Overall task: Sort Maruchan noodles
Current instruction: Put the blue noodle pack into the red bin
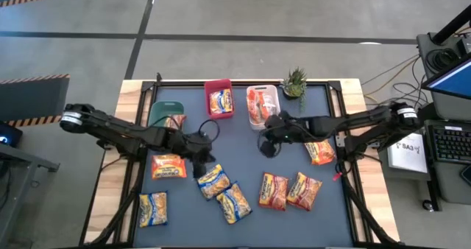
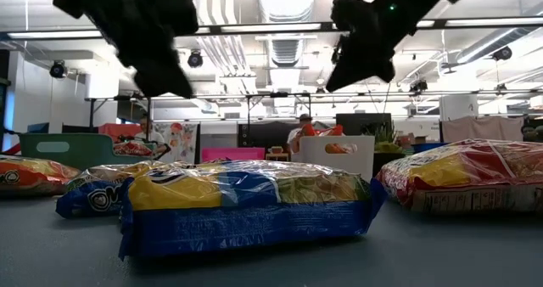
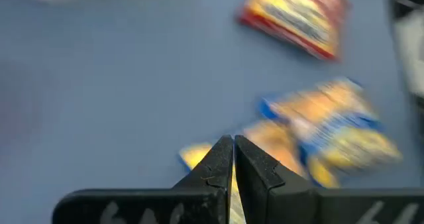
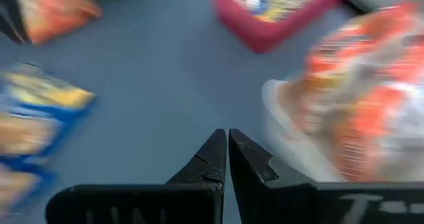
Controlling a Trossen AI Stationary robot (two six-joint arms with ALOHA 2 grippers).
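We judged the flat rectangular plastic noodle packets [image 1: 221, 190] light, crinkly and slippery, their brittle blocks easily cracked, best pinched at a sealed end. Most lay scattered toward the near edge of the blue surface [image 1: 235, 142]. Our left gripper [image 1: 197, 163] and right gripper [image 1: 269, 147] hovered with jaws clenched, holding nothing.

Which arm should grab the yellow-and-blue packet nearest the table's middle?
Left, probably. The left gripper, jaws shut and empty, hangs right beside that packet; the right gripper is farther off, nearer the white bin.
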